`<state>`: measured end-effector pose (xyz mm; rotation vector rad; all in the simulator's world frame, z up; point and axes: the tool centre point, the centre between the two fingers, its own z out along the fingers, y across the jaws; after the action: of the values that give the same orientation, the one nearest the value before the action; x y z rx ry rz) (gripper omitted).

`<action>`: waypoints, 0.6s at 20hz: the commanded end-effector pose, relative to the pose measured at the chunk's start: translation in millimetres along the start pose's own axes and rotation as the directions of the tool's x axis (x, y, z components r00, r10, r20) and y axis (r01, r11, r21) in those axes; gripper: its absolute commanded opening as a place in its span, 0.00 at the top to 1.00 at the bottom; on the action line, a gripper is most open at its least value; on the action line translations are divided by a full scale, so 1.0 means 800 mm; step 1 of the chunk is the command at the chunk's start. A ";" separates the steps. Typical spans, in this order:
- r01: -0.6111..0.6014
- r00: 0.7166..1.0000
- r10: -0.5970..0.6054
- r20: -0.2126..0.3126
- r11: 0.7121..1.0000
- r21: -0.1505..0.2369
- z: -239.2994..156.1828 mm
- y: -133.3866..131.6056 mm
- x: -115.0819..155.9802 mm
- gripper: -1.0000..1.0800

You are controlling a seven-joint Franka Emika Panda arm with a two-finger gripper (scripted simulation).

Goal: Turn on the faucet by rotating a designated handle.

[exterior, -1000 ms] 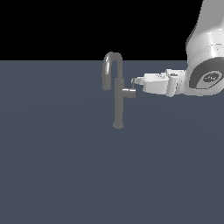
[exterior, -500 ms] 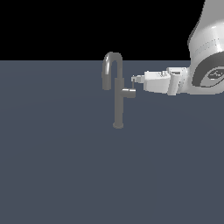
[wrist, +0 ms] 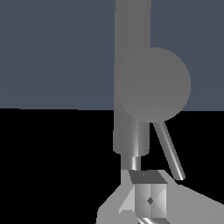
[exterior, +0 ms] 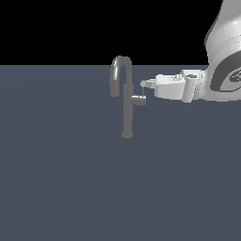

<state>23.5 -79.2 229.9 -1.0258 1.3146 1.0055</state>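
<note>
Faucet [exterior: 126, 101] brushed grey metal; hand [exterior: 145, 84] glossy white plastic

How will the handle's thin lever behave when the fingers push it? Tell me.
The handle looks like rigid metal, so it should probably swing rather than bend. Its thin, smooth lever may let a fingertip slip off. The faucet probably won't tip.

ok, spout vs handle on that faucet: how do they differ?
The spout is a long inverted-U arching off the top of the column; the handle is a short straight stub jutting sideways partway up it. The spout hangs on the exterior view's left of the faucet, the handle on its right, facing the gripper. The handle carries a thin lever; the spout has none. Both share the same grey metallic finish.
</note>
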 end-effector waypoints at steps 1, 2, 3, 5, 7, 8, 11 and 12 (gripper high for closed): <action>-0.003 1.000 0.003 0.000 1.000 -0.001 0.000 0.005 0.003 1.00; -0.004 1.000 0.004 0.001 1.000 -0.001 0.000 0.010 0.005 1.00; -0.006 1.000 0.006 0.001 1.000 -0.002 0.000 0.015 0.007 1.00; -0.009 1.000 0.009 0.002 1.000 -0.003 0.000 0.024 0.011 1.00; -0.012 1.000 0.012 0.002 1.000 -0.005 0.000 0.034 0.016 1.00; -0.013 1.000 0.013 0.003 1.000 -0.006 0.000 0.039 0.018 1.00; 0.008 1.000 -0.008 0.003 1.000 -0.003 -0.001 0.033 0.006 1.00; 0.004 1.000 -0.004 0.003 1.000 -0.003 -0.001 0.038 0.013 1.00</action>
<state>-2.1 -73.3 225.9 -1.0330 1.3025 0.9983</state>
